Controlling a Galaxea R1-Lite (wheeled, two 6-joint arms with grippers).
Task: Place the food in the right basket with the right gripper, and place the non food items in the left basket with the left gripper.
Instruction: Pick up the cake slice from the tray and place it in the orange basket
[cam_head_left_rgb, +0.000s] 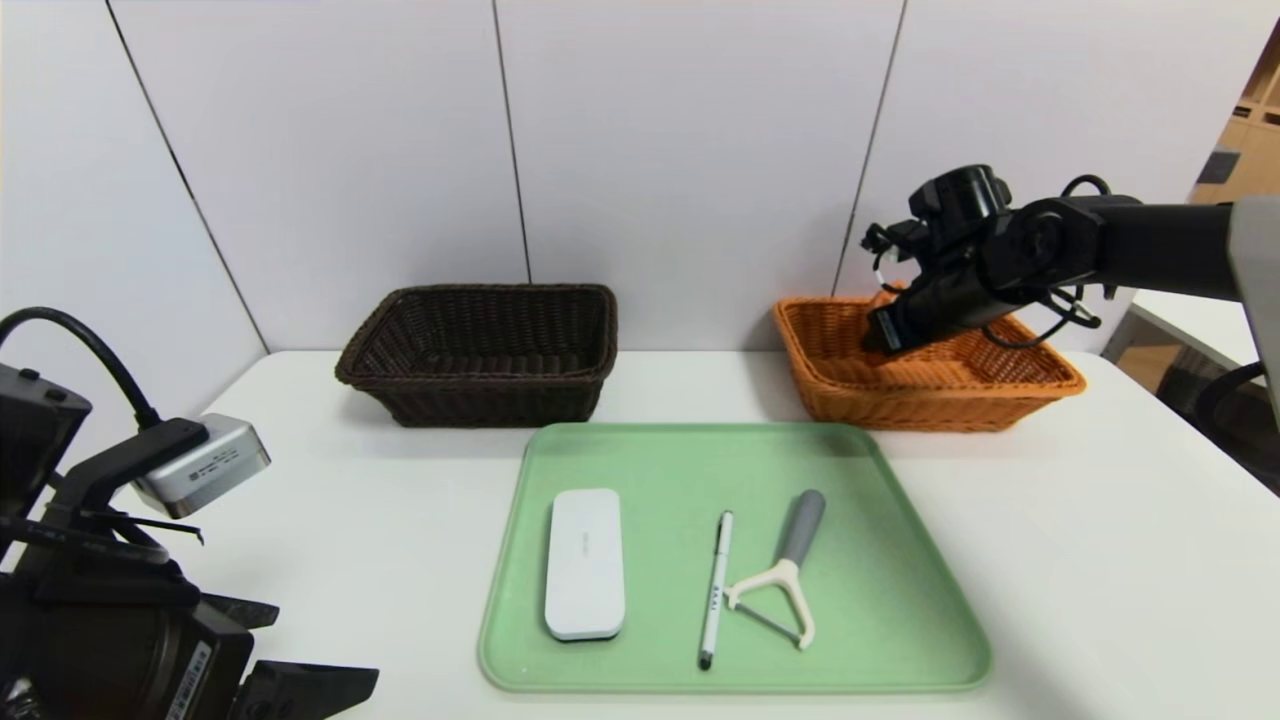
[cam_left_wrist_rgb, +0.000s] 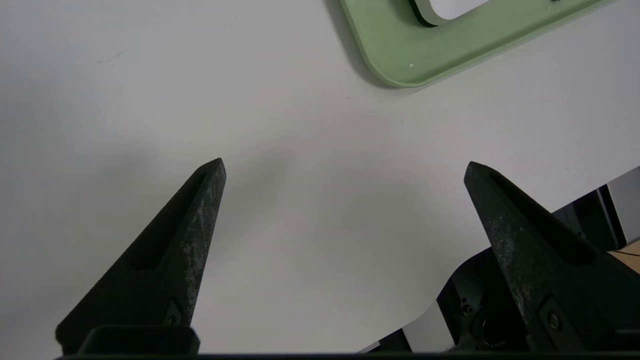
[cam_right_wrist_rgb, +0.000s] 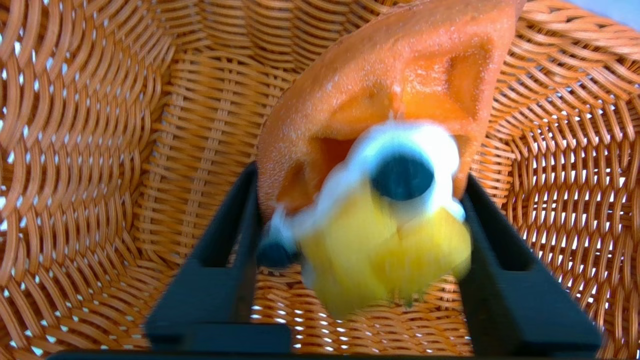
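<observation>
At your left, the left gripper (cam_head_left_rgb: 328, 643) waits above the desk (cam_head_left_rgb: 400, 560), its jaws wide open. Then you see the dark brown wicker basket (cam_head_left_rgb: 490, 385), and on the green tray (cam_head_left_rgb: 680, 460) the white case (cam_head_left_rgb: 585, 565), the pen (cam_head_left_rgb: 716, 590) and the peeler (cam_head_left_rgb: 790, 565). In the orange-tan wicker basket (cam_head_left_rgb: 920, 405), the fruit tart wedge (cam_right_wrist_rgb: 375, 215) is between the right gripper's (cam_right_wrist_rgb: 363, 175) jaws; whether gripped, you cannot tell.

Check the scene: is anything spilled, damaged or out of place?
Nothing looks spilled or damaged. The white case, pen and peeler lie apart from the dark basket, on the green tray, simply not yet sorted.
</observation>
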